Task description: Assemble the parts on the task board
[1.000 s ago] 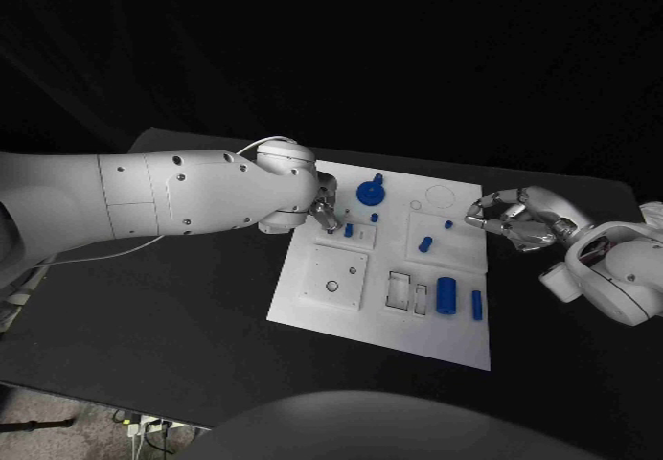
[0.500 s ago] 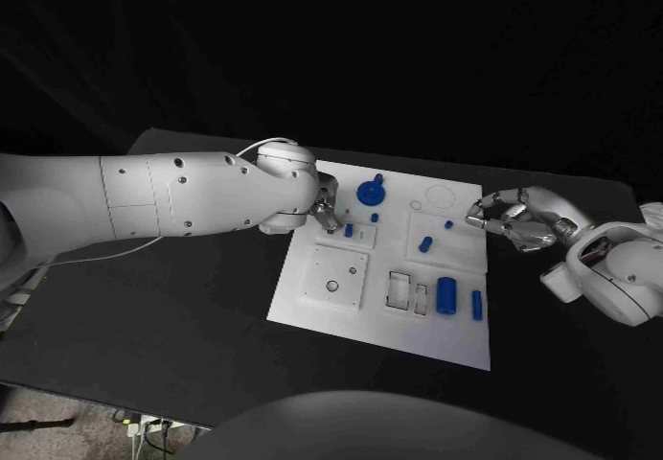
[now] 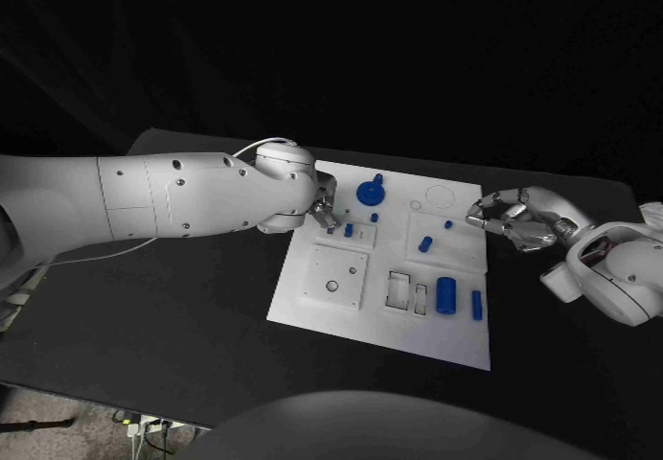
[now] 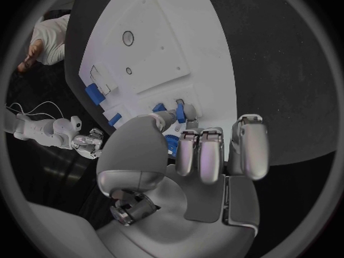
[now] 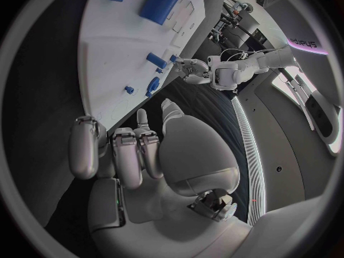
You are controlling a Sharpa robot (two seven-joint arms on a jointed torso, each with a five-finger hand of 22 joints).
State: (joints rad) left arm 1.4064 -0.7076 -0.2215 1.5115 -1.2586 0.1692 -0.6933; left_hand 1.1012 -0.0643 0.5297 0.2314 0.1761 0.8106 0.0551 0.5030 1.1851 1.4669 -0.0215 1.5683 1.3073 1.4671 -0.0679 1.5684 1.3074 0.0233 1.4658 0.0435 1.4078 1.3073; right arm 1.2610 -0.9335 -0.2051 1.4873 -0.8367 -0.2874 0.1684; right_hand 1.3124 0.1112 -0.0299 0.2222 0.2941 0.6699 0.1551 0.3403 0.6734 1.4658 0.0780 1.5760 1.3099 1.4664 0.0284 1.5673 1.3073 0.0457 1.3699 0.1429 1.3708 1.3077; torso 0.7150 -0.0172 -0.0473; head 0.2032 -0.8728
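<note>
— Where is the task board (image 3: 362, 305)?

— In the middle of the black desk (image 3: 166, 326), a white plate with blue parts on it. A round knobbed part (image 3: 371, 192) stands near the far edge, a large cylinder (image 3: 446, 294) and a slimmer bar (image 3: 477, 305) lie toward the near right, and a few small pegs sit between them.

— And the left hand (image 3: 324, 213)?

— It is over the board's far left corner, just beside a small blue peg (image 3: 349, 230). In the left wrist view its fingers (image 4: 204, 155) are curled in side by side, and a blue piece (image 4: 172, 143) shows right at the fingertips. Whether they pinch it or only touch it, I cannot tell.

— The right hand (image 3: 514, 218)?

— Off the board's right edge, above the desk, apart from every part. Its fingers (image 5: 131, 152) are bent inward with nothing in them.
</note>
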